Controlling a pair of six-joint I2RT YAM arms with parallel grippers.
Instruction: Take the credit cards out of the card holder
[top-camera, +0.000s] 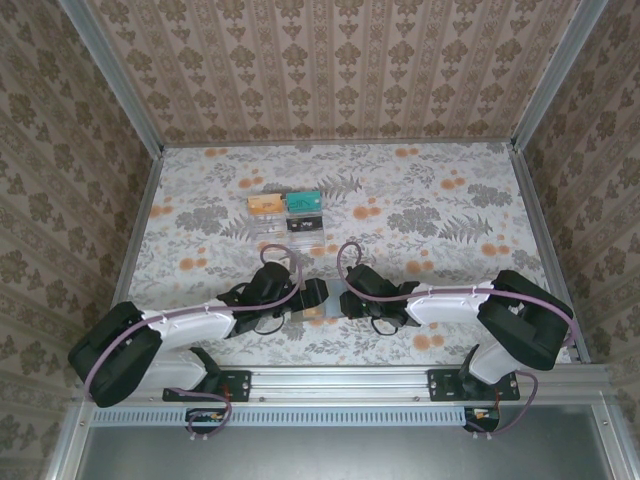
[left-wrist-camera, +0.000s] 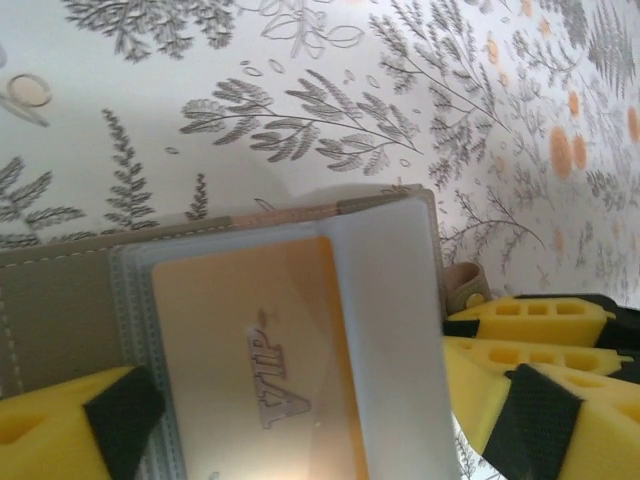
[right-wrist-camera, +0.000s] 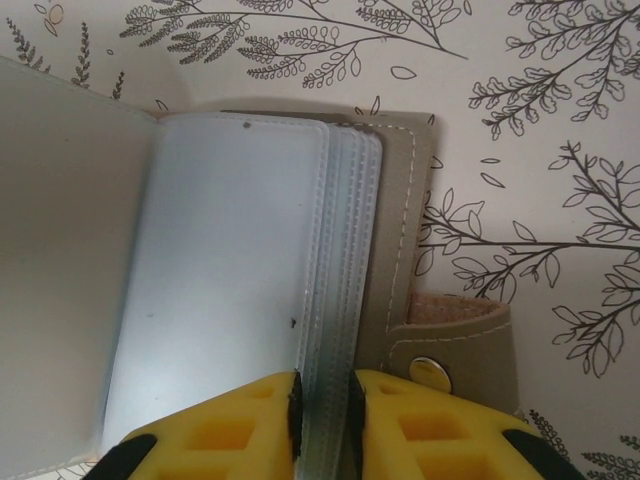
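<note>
The grey-brown card holder (top-camera: 322, 300) lies open near the table's front edge, between both arms. An orange credit card (left-wrist-camera: 255, 370) marked VIP sits inside a clear sleeve of the card holder (left-wrist-camera: 60, 310). A pale sleeve page (left-wrist-camera: 395, 330) stands up beside it. My left gripper (left-wrist-camera: 320, 440) is open, with its yellow fingers (left-wrist-camera: 50, 430) wide apart on either side of the sleeves. My right gripper (right-wrist-camera: 325, 420) is partly open around the edge of the stacked clear sleeves (right-wrist-camera: 335, 280), next to the snap tab (right-wrist-camera: 440, 365). The sleeve facing the right wrist looks blank.
A clear acrylic stand (top-camera: 287, 212) with orange, teal and dark cards is at the back centre of the floral table (top-camera: 450, 210). Patterned walls enclose the table on three sides. Both arms (top-camera: 200, 325) stretch inward along the front edge.
</note>
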